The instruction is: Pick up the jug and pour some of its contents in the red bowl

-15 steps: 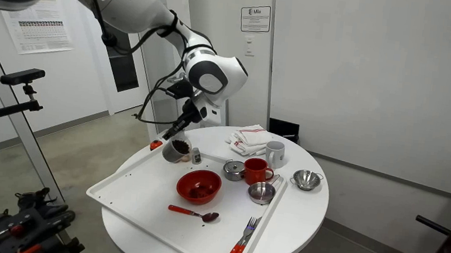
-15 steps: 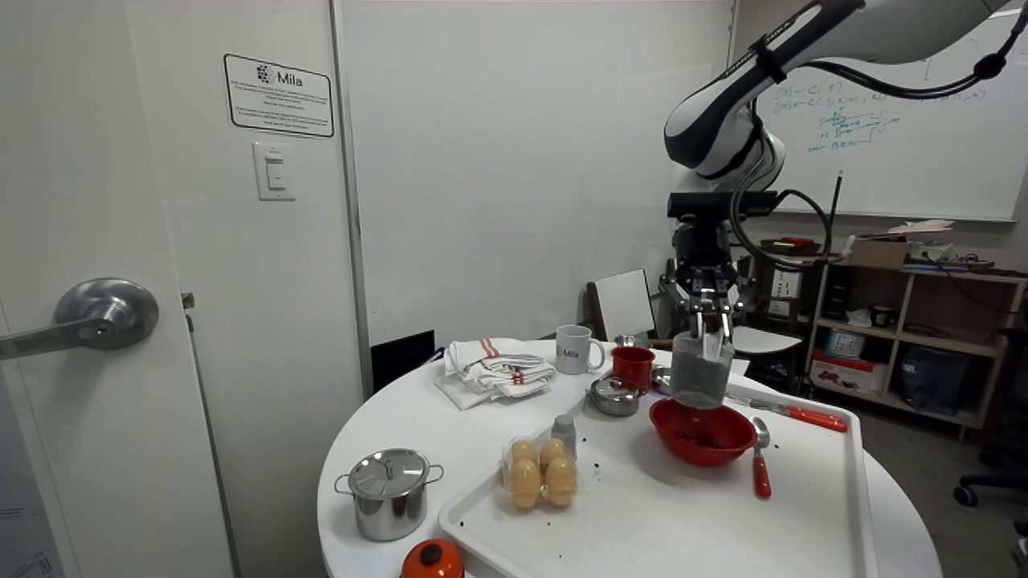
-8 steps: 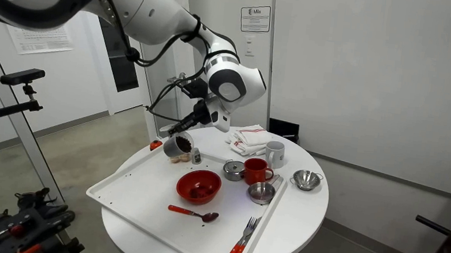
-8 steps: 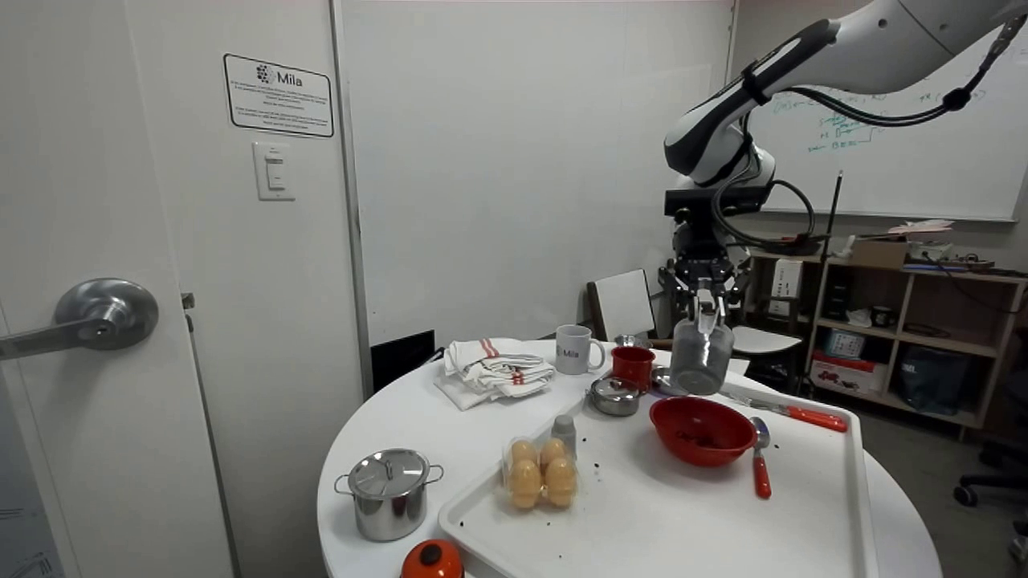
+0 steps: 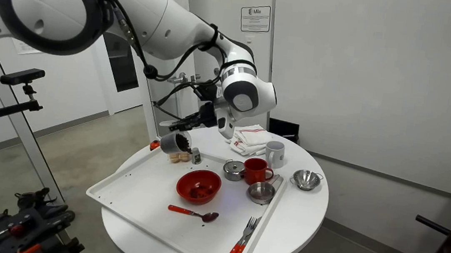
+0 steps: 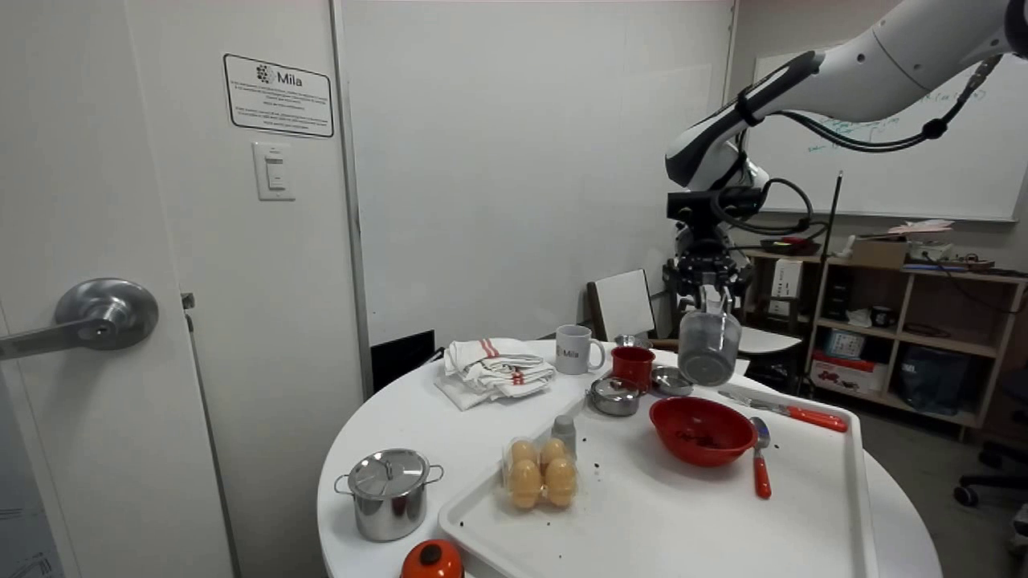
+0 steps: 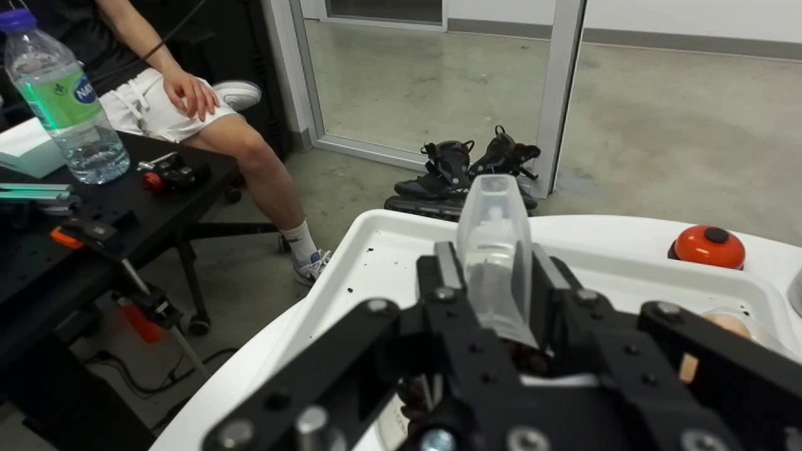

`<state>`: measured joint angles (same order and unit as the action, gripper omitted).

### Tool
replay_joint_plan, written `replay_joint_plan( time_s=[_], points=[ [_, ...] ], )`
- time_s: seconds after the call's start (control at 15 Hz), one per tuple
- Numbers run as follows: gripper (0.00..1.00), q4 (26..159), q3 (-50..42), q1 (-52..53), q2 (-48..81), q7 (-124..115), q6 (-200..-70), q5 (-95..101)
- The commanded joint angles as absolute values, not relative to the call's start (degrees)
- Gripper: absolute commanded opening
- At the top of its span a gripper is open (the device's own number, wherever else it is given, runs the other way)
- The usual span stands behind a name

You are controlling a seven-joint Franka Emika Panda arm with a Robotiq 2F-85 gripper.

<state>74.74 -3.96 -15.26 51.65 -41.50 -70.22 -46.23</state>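
Jug [image 5: 168, 144] in an exterior view: tipped, up in the air at 11 o'clock from the red bowl [image 5: 198, 186], mouth facing roughly 3 o'clock. Dark contents [image 5: 182, 142] crowd the mouth; can't tell if any are falling. Dark bits [image 5: 202, 192] lie in the red bowl too. My read: pour step, lip only about in line with the red bowl's 9 o'clock rim. Shift toward 4 o'clock before tilting more, else it probably spills on the tray [image 5: 139, 188].

In an exterior view: jug hangs at 12 o'clock from the red bowl, not touching it, underside showing, mouth hidden. Spoon [image 6: 760, 466] at the red bowl's 3 o'clock, eggs [image 6: 542, 478] at 8 to 9, well apart. I'd come lower, keep the lip inside the rim, then tilt in small steps; contents will likely slump all at once.

Wrist view: hand [image 7: 497, 263] clamped on the jug's translucent handle [image 7: 495, 219], fingers drawn in on both sides. Jug body mostly hidden. Handle-only hold may twist, so roll slow, no jerks. Task says "some": roll back early.
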Motion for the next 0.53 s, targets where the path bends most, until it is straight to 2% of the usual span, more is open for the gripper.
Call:
replay_joint_plan(
  time_s=[0.0, 0.47],
  points=[
    [0.12, 69.1, -4.2, -16.0, 55.4, -43.1, -64.6, -48.9],
    [0.12, 65.6, -4.3, -16.0, 58.0, -43.0, -60.2, -50.2]
  ],
)
